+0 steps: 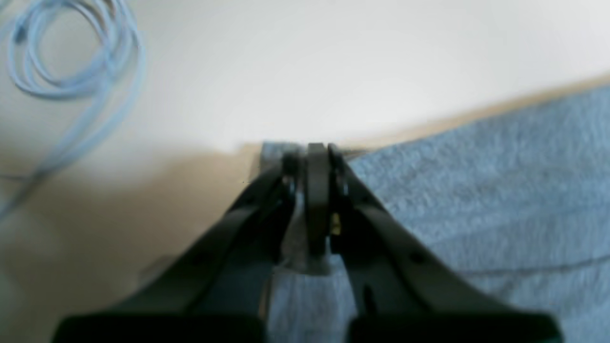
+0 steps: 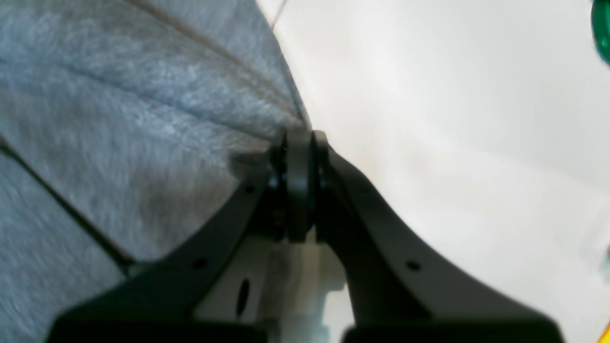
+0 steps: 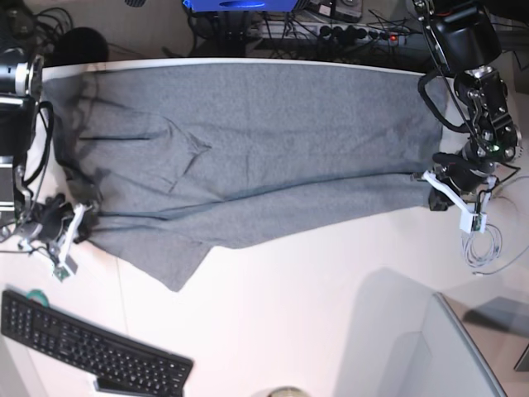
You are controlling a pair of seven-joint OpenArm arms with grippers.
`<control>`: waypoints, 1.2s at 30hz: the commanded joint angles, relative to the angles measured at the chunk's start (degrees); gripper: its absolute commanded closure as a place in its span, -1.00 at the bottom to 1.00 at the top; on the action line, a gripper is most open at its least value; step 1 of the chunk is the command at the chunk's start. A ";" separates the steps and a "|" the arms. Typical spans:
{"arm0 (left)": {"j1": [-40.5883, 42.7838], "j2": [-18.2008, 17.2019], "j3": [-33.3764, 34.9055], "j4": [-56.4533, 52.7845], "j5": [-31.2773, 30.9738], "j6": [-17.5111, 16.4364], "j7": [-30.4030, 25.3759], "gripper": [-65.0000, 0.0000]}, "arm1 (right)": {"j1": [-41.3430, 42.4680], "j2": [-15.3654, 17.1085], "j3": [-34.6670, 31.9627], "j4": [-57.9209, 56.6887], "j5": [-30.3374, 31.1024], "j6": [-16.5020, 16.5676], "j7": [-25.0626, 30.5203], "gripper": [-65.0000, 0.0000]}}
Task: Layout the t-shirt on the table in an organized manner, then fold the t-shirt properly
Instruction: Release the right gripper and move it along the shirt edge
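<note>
The grey t-shirt (image 3: 248,149) lies spread lengthwise across the far half of the white table (image 3: 314,314), with a loose flap hanging toward the front at lower left. At the shirt's right end in the base view, my left gripper (image 3: 431,180) is shut on the hem. The left wrist view shows its tips (image 1: 317,152) pinching a fabric corner, the t-shirt (image 1: 476,190) running off to the right. My right gripper (image 3: 83,217) is shut on the opposite end. In the right wrist view its tips (image 2: 300,138) meet the t-shirt (image 2: 119,119) edge, with bare table (image 2: 452,119) beside it.
A black keyboard (image 3: 91,347) lies at the front left. A coiled pale cable (image 3: 483,248) rests just right of my left gripper, and the same cable (image 1: 62,57) shows in the left wrist view. A grey slab (image 3: 430,356) fills the front right corner. Cables and a power strip (image 3: 331,29) run behind the table.
</note>
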 commanded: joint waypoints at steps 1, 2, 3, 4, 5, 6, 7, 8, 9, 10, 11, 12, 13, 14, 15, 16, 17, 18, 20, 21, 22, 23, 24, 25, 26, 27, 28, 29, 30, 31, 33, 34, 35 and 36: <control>-0.41 -1.01 -0.09 1.01 -0.54 -0.16 -1.08 1.00 | 1.36 0.56 0.31 1.27 0.36 0.28 0.72 1.00; 0.03 -0.92 -0.09 1.01 -0.54 -0.16 -1.08 1.00 | 1.36 0.03 0.31 1.27 0.36 0.28 0.72 1.00; 0.29 -0.66 -0.09 1.01 -0.54 -0.16 -1.08 1.00 | 1.27 -0.15 0.31 1.27 0.36 0.28 0.64 1.00; 0.38 -0.57 -0.09 1.01 -0.46 -0.25 -1.08 1.00 | 1.18 -0.32 0.31 1.36 0.36 0.28 0.11 1.00; 0.38 -0.39 -0.09 1.01 -0.19 -0.25 -1.08 1.00 | 1.18 -0.32 0.40 1.44 0.36 0.28 -1.21 1.00; 0.38 -0.31 -0.35 1.01 -0.02 -0.33 -1.08 1.00 | 1.18 -0.32 0.40 1.44 0.44 0.28 -2.71 1.00; 0.56 -0.31 -0.35 1.01 -0.02 -0.33 -1.08 1.00 | 1.18 -0.41 0.40 1.44 0.44 0.28 -3.67 1.00; 0.91 -0.39 -0.35 1.01 -0.02 -0.33 -1.08 1.00 | 1.27 -0.41 0.40 1.44 0.44 0.28 -4.20 1.00; 1.08 -0.57 -0.09 1.01 -0.02 -0.33 -1.08 1.00 | 1.27 -0.41 0.40 1.44 0.44 0.28 -4.38 1.00; 1.17 -0.57 -0.09 1.01 -0.02 -0.33 -1.08 1.00 | 1.27 -0.50 0.40 1.44 0.44 0.28 -4.46 0.99; 1.17 -0.57 -0.09 1.01 -0.02 -0.33 -1.08 1.00 | 1.27 -0.59 0.49 1.44 0.44 0.28 -4.55 0.98; 1.17 -0.48 0.00 1.01 0.07 -0.33 -1.08 1.00 | 1.27 -0.59 0.49 1.44 0.44 0.28 -5.08 0.97; 1.17 -0.39 0.00 1.01 0.07 -0.33 -1.08 1.00 | 1.36 -0.59 0.66 1.53 0.53 0.28 -6.75 0.94; 1.17 -0.39 0.00 1.01 0.07 -0.33 -1.08 1.00 | 1.45 -0.67 1.89 2.24 0.71 0.28 -8.95 0.84; 1.17 -0.39 0.00 1.01 0.07 -0.33 -1.08 1.00 | 1.36 -0.85 4.09 3.99 1.59 0.28 -11.23 0.72; 1.17 -0.39 0.00 1.01 0.07 -0.33 -1.08 1.00 | 1.27 -1.38 5.67 6.19 2.91 0.28 -12.90 0.59; 1.17 -0.31 0.00 1.01 0.07 -0.33 -1.08 1.00 | 1.01 -1.91 7.61 9.00 4.40 0.28 -14.49 0.47; 1.17 -0.31 0.00 1.01 0.07 -0.33 -1.08 1.00 | 0.31 -2.17 8.84 11.82 5.63 0.28 -15.89 0.36; 1.17 -0.31 0.00 1.01 0.07 -0.33 -1.08 1.00 | 0.13 -2.17 9.63 15.51 6.16 0.28 -17.91 0.20; 1.17 -0.31 0.00 1.01 0.07 -0.33 -1.08 1.00 | 0.57 -2.43 9.63 16.21 5.98 0.28 -18.71 0.11; 1.00 -0.31 0.00 1.01 0.07 -0.33 -1.08 1.00 | 1.45 -2.52 9.63 16.13 5.98 0.28 -18.97 0.04; 1.00 -0.31 0.00 1.01 0.07 -0.33 -1.08 1.00 | 2.59 -2.70 9.63 14.81 5.98 0.28 -19.15 -0.03; 1.00 -0.31 0.00 1.01 0.07 -0.33 -1.08 1.00 | 3.56 -2.70 9.63 13.14 5.98 0.28 -19.06 -0.09; 0.91 -0.31 0.00 1.01 0.07 -0.33 -1.08 1.00 | 4.96 -2.70 9.63 10.41 5.98 0.28 -18.88 -0.15; 0.91 -0.31 0.00 1.01 0.07 -0.33 -1.08 1.00 | 6.46 -2.70 9.63 7.77 5.98 0.28 -18.88 -0.18; 0.91 -0.31 0.00 1.01 0.07 -0.33 -1.08 1.00 | 7.87 -2.70 9.72 5.40 5.98 0.28 -18.62 -0.18; 1.00 -0.31 0.00 1.01 0.07 -0.33 -1.08 1.00 | 9.18 -2.70 9.72 2.59 5.98 0.28 -17.83 -0.18; 1.00 -0.31 0.00 0.93 0.07 -0.33 -1.08 1.00 | 10.50 -2.61 9.63 -0.23 5.98 0.28 -16.77 -0.18; 1.08 -0.31 0.00 0.93 0.07 -0.33 -1.08 1.00 | 11.82 -2.52 9.63 -2.69 5.90 0.28 -15.72 -0.18; 1.08 -0.39 0.00 0.93 0.07 -0.33 -1.17 1.00 | 12.88 -2.52 9.63 -4.97 5.90 0.28 -14.75 -0.18; 1.17 -0.48 0.00 0.93 0.07 -0.33 -1.17 1.00 | 15.51 -2.52 9.63 -9.72 5.90 0.28 -12.64 -0.18; 1.17 -0.48 0.00 0.93 0.07 -0.33 -1.17 1.00 | 16.66 -2.52 9.54 -12.09 5.90 -0.38 -11.58 -0.19; 1.17 -0.48 0.00 0.93 0.07 -0.33 -1.17 1.00 | 17.54 -2.52 9.54 -14.03 5.90 -1.88 -10.62 -0.19; 1.17 -0.57 0.00 0.93 0.07 -0.33 -1.17 1.00 | 18.24 -2.52 9.54 -15.87 5.90 -4.08 -9.47 -0.19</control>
